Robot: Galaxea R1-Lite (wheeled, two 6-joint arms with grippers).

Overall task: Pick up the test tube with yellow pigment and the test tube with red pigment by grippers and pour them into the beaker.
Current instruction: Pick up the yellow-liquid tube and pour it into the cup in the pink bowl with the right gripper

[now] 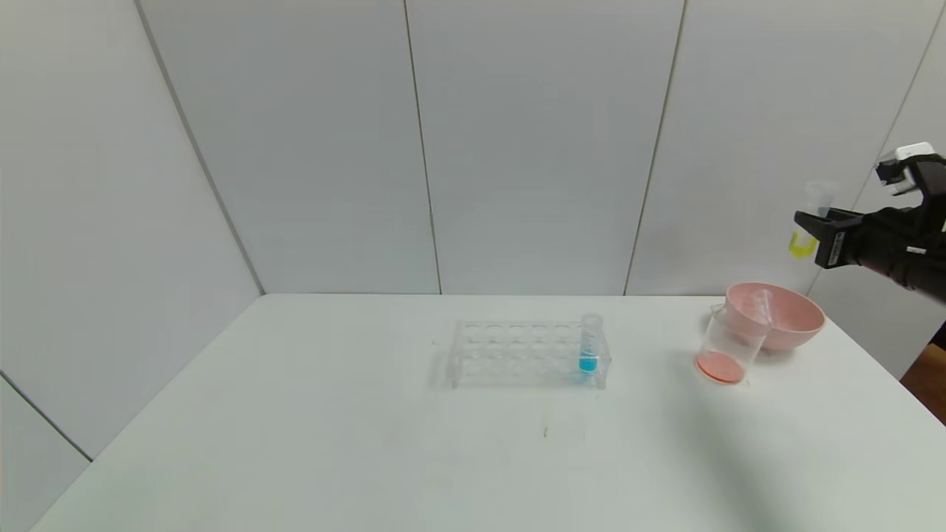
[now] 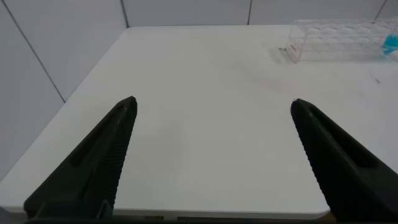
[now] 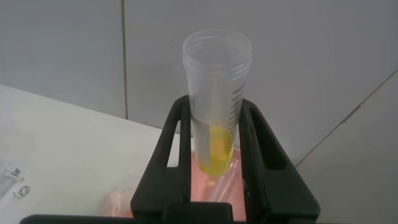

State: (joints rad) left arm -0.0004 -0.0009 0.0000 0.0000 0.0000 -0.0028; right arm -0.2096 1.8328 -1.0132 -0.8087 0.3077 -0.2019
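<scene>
My right gripper is shut on the test tube with yellow pigment and holds it upright, high above the table's far right, over the pink bowl. In the right wrist view the tube sits between the fingers, with yellow liquid at its bottom. The beaker stands beside the bowl with red-orange liquid covering its bottom. No tube holding red liquid shows. An empty clear tube lies in the bowl. My left gripper is open and empty over the table's near left part.
A clear rack stands mid-table with a blue-liquid tube at its right end; the rack also shows in the left wrist view. The table edge runs close to the right of the bowl. Grey walls stand behind.
</scene>
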